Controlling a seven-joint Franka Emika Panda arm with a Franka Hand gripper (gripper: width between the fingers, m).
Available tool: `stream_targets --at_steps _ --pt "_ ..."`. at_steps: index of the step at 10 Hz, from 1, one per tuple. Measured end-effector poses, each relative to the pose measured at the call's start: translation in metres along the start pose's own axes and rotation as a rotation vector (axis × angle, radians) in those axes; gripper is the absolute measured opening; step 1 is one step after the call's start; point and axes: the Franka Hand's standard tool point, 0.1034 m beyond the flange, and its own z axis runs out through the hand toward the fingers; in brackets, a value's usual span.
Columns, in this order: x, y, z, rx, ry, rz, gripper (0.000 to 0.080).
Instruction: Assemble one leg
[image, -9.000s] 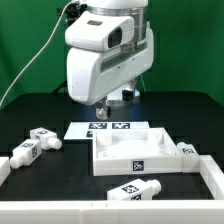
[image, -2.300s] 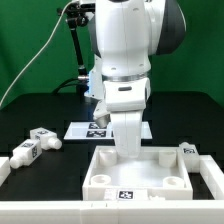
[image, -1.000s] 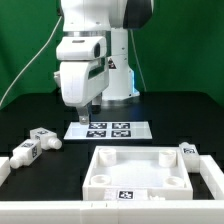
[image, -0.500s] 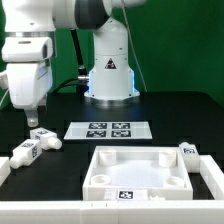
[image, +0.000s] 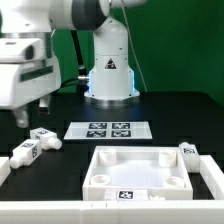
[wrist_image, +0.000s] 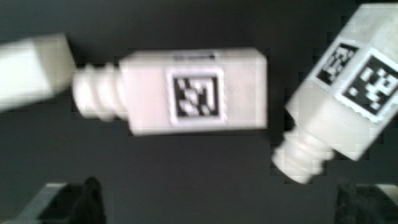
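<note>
The gripper (wrist_image: 222, 202) is hovering released, fingertips (wrist_image: 75, 200) spread around nothing, over the leg (wrist_image: 187, 88), which is lying on its side on the table (image: 190, 115) at the exterior view's left, a 2nd leg (wrist_image: 347, 85) just beside it. It is looking light, stiff and smooth (probably slippery), so gripping across its flat tagged body seems wisest.

1. The exterior view stands off the arm at the near side of the desk (image: 180, 110), raised a little. It faces across the desk to the arm's base (image: 110, 75) and the green backdrop (image: 180, 40), and takes in the marker board (image: 111, 129) and the white panel (image: 140, 165).
2. The wrist view looks straight down on the black desk (wrist_image: 178, 160) from very near and is blurred. The dark fingertips (wrist_image: 71, 200) of the claw (wrist_image: 217, 203) show at the picture's edge.
3. Both views share the legs (image: 42, 137) at the exterior view's left, beneath the claw (image: 32, 112). These legs (wrist_image: 178, 88) fill the wrist view.
</note>
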Motion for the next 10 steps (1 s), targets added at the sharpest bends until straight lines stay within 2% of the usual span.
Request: stream_targets --at_steps 1,2,3,6,8,10 --pt "-0.013 0.007 -0.003 -0.013 0.0 0.18 0.0649" --pt "-0.017 0.011 -0.005 -0.033 0.007 0.328 0.0649" --pt "-0.016 0.013 -0.005 -0.041 0.012 0.431 0.0649" --pt "-0.014 0.013 -0.005 -0.036 0.023 0.592 0.0649" --pt "-0.012 0.013 -0.004 -0.032 0.034 0.79 0.0649" --pt "0.003 0.015 0.006 -0.017 0.036 1.085 0.0649"
